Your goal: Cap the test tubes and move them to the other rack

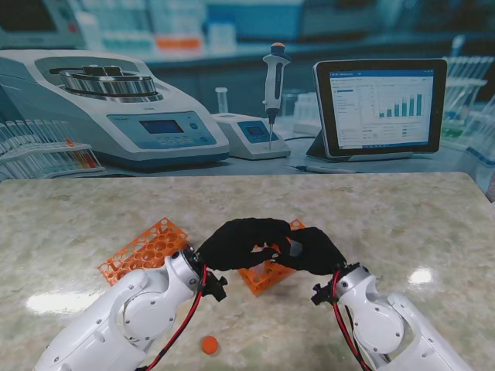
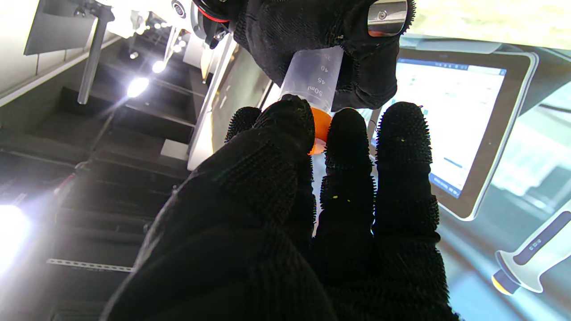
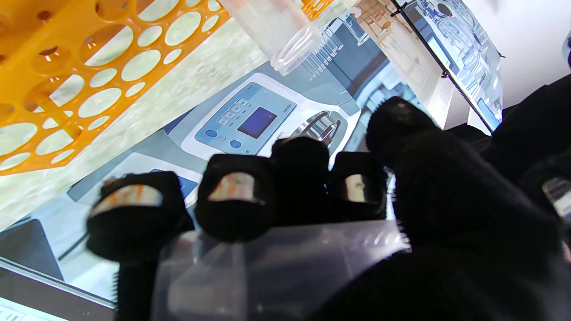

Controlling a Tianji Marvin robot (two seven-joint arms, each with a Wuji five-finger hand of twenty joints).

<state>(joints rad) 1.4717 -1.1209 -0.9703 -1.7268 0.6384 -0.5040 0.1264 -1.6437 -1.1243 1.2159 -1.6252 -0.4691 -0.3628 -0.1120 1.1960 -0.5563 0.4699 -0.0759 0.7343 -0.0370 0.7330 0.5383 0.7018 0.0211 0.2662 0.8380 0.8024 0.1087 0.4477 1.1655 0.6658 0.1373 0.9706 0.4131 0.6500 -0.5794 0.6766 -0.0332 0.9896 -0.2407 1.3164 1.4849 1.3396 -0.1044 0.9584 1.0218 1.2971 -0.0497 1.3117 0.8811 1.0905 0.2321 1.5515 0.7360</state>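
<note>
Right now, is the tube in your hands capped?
Being capped: left hand presses the orange cap onto the tube held by right hand.

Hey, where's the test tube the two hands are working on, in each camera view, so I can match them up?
Stand view: mostly hidden between the two black hands, left hand meeting right hand, above the orange rack.
Left wrist view: the test tube, clear with printed gradations, in the right hand, an orange cap at the left fingertips.
Right wrist view: a blurred clear cylinder under the fingers.
Shared landmark: the backdrop tablet.
</note>
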